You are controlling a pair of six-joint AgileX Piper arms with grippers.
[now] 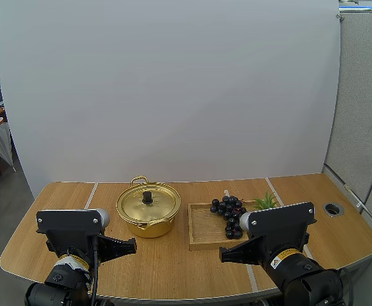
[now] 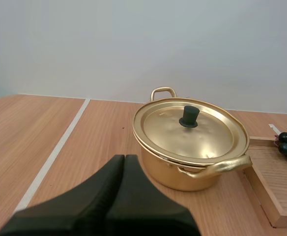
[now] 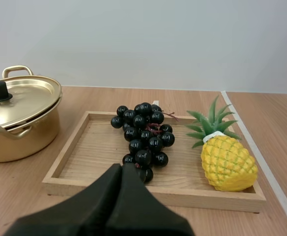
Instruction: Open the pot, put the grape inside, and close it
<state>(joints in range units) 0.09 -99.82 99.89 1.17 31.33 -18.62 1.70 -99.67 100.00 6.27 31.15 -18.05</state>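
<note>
The right arm [image 1: 281, 224] hid most of the pineapple [image 1: 264, 202] on the wooden tray [image 1: 202, 229]; beside that tray, the frame edge cropped the pot [image 3: 15, 142].

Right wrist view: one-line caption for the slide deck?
Shut right gripper faces a wooden tray holding a bunch of black grapes and a pineapple, lidded gold pot beside the tray.

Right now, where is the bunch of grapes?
In the high view, the bunch of grapes lies in the wooden tray, right of the pot, beside a pineapple.
</note>
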